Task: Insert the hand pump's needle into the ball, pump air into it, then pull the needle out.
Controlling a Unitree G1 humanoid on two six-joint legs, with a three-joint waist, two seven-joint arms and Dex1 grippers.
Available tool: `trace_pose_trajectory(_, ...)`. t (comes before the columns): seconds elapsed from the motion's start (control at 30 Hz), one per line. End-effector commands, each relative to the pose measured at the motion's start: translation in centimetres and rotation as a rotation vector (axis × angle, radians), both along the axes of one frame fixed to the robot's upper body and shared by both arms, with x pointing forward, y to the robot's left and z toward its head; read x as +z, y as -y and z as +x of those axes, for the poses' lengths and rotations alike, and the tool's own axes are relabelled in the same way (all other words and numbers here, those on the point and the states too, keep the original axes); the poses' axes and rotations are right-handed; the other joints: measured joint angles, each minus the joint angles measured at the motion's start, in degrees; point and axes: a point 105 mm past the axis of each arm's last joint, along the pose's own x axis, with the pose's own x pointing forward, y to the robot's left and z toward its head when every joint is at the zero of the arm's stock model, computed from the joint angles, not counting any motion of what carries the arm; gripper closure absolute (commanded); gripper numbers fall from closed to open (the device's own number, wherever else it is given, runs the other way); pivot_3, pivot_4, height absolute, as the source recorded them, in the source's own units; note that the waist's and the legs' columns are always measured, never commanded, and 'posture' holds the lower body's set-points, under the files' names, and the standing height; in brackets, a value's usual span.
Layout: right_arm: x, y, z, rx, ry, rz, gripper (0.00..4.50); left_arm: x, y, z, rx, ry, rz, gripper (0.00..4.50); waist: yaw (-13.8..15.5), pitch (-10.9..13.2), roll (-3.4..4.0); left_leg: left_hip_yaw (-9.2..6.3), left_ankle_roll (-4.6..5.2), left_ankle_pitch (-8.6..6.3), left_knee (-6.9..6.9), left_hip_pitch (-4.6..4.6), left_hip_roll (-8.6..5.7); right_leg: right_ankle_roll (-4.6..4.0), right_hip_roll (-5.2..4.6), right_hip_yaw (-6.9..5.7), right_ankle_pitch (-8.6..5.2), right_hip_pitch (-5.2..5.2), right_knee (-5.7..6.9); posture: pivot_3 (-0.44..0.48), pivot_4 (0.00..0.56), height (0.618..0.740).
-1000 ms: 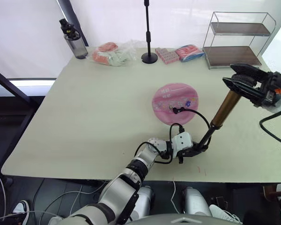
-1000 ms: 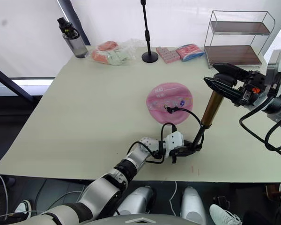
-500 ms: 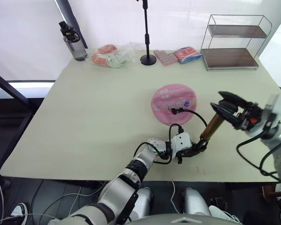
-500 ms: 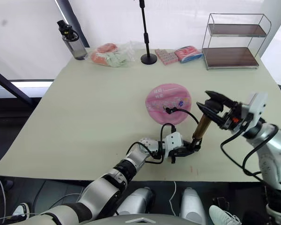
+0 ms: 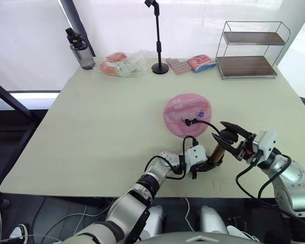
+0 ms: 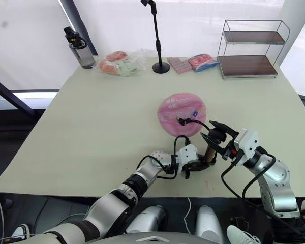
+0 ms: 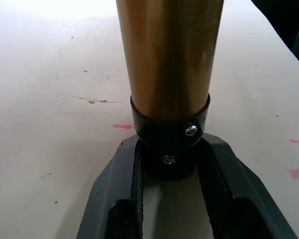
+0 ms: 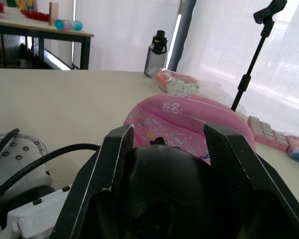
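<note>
The ball [image 5: 188, 114] lies as a flattish pink disc mid-table, and shows behind the fingers in the right wrist view [image 8: 189, 115]. The hand pump [image 5: 216, 151] stands tilted just in front of it. My left gripper [image 5: 207, 165] is shut on the pump's black bottom cap [image 7: 170, 149], low on the table. My right gripper [image 5: 225, 138] is shut on the black handle [image 8: 162, 189] at the pump's top. The thin black hose [image 5: 203, 122] loops from the pump to the ball's top. Its end sits on the ball, and the needle itself cannot be made out.
At the table's far edge stand a dark water bottle [image 5: 75, 48], a clear bag of packets [image 5: 123, 64], a black microphone stand [image 5: 159, 67], pink packets [image 5: 189, 63] and a wire shelf [image 5: 249, 51]. The table's front edge [image 5: 107, 190] runs just below my left arm.
My right gripper has come down and in toward the left gripper with the handle, and the pump has shortened. The left gripper and the ball stay put. The camera has tilted a little.
</note>
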Motion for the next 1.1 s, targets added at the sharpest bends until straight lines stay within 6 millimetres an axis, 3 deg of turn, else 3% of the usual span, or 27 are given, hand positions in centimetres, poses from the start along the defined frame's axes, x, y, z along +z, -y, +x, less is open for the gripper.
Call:
trace_pose_trajectory(0.03, 0.7, 0.5, -0.3, 0.029, -0.054, 0.027, 2.59, -3.3, -1.6, -1.8, -0.017, -0.102, 0.108, 3.41, 0.0, 0.0, 0.01, -0.01, 0.0, 0.0, 0.0, -0.01, 0.0, 0.0, 0.0, 0.0, 0.0, 0.0, -0.01, 0.0, 0.15, 0.736)
trace_pose_trajectory(0.33, 9.3, 1.9, 0.1, 0.064, 0.079, 0.075, 2.59, -3.4, -1.6, -1.9, -0.022, -0.103, 0.108, 3.41, 0.2, 0.7, 0.25, -0.02, 0.0, 0.0, 0.0, -0.21, -0.03, -0.06, -0.06, 0.0, 0.04, -0.07, -0.05, 0.0, 0.15, 0.736)
trace_pose_trajectory(0.5, 12.7, 2.5, 0.1, 0.077, 0.158, 0.097, 2.59, -3.4, -1.5, -1.9, -0.021, -0.104, 0.108, 3.41, 0.2, 0.8, 0.2, 0.0, 0.01, 0.0, 0.03, -0.22, -0.05, -0.05, -0.1, -0.01, 0.04, -0.07, -0.05, 0.0, 0.15, 0.736)
trace_pose_trajectory(0.67, 15.4, 2.6, -0.4, 0.104, 0.215, 0.099, 2.59, -3.4, -1.5, -1.8, -0.023, -0.1, 0.109, 3.41, 0.2, 0.9, 0.23, 0.01, 0.01, 0.0, 0.03, -0.24, -0.06, -0.05, -0.13, -0.02, 0.05, -0.07, -0.05, 0.0, 0.15, 0.736)
trace_pose_trajectory(0.97, 18.4, 2.5, -1.8, 0.149, 0.234, 0.078, 2.59, -3.2, -1.6, -1.9, -0.021, -0.048, 0.09, 3.41, 0.2, 1.1, 0.29, 0.02, 0.01, 0.01, 0.06, -0.45, -0.08, -0.22, -0.19, -0.04, 0.16, -0.26, -0.06, 0.0, 0.15, 0.736)
trace_pose_trajectory(1.1, 19.2, 2.2, -2.3, 0.167, 0.241, 0.072, 2.59, -3.6, -1.7, -2.1, -0.029, -0.043, 0.102, 3.41, 0.2, 1.1, 0.34, 0.01, -0.04, 0.05, 0.29, -1.2, -0.09, -0.26, -0.19, -0.04, 0.21, -1.0, 0.07, 0.0, 0.15, 0.736)
